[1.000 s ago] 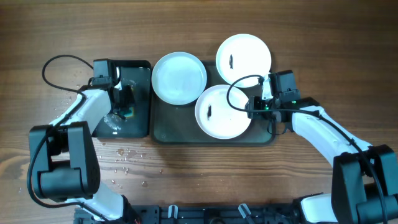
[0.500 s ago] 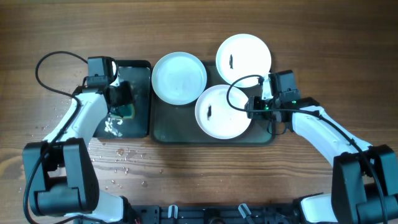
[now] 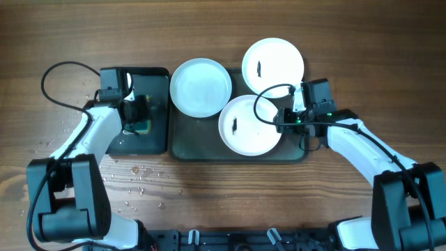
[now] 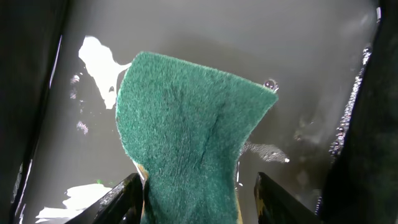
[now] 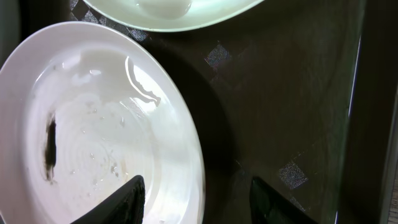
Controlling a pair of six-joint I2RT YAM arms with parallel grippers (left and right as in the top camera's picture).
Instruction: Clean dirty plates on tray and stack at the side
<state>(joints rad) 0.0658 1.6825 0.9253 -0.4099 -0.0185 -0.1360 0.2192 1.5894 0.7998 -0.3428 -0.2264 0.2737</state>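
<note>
Wooden table (image 3: 223, 28) bears grey-green tray (image 3: 202, 148) with white plates (image 3: 202, 87), two dark-smeared.

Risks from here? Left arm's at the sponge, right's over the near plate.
1. The sponge stands loose between the left tool's open jaws in the wet black tray; closing may catch only an edge and drop it.
2. The right tool straddles the near plate's rim, tight against the far plate; a push could shove both.
3. The far plate lies across the tray's back rim, so it may tip or slide off.
</note>
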